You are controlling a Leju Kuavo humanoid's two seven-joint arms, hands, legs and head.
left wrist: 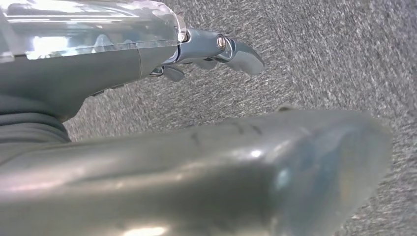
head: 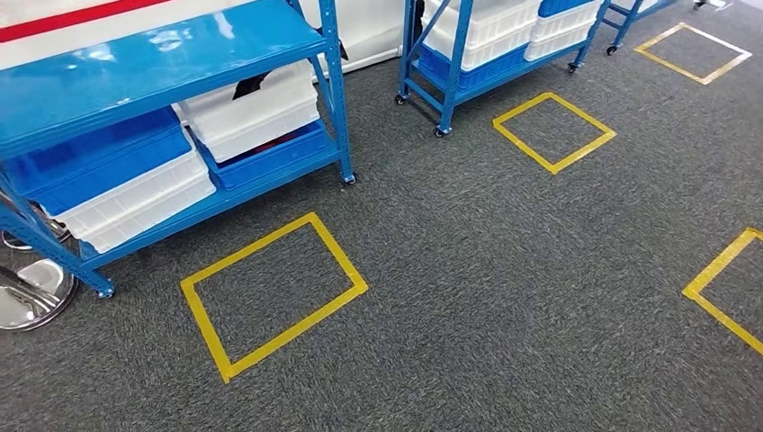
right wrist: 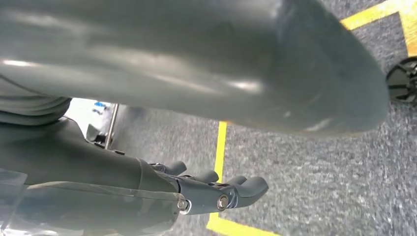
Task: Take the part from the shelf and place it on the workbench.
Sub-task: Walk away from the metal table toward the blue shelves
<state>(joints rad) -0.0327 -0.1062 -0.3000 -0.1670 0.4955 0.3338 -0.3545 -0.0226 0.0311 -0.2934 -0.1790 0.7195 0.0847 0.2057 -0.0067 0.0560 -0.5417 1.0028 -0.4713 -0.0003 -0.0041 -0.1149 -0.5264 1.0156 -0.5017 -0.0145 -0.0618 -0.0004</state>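
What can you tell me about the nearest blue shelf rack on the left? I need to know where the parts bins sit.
The blue shelf rack is glossy painted metal with perforated uprights and small casters resting on the grey carpet. Its flat top shelf looks bare. The lower shelf holds stacked white bins and blue bins, side by side. A yellow taped square lies on the floor just in front of it.

blue shelf [head: 162,54], yellow-taped grey carpet [head: 504,261]

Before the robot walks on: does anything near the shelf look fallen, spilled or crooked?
Nothing stands out. The white bins and blue bins sit stacked inside the blue shelf, and the carpet shows no spill.
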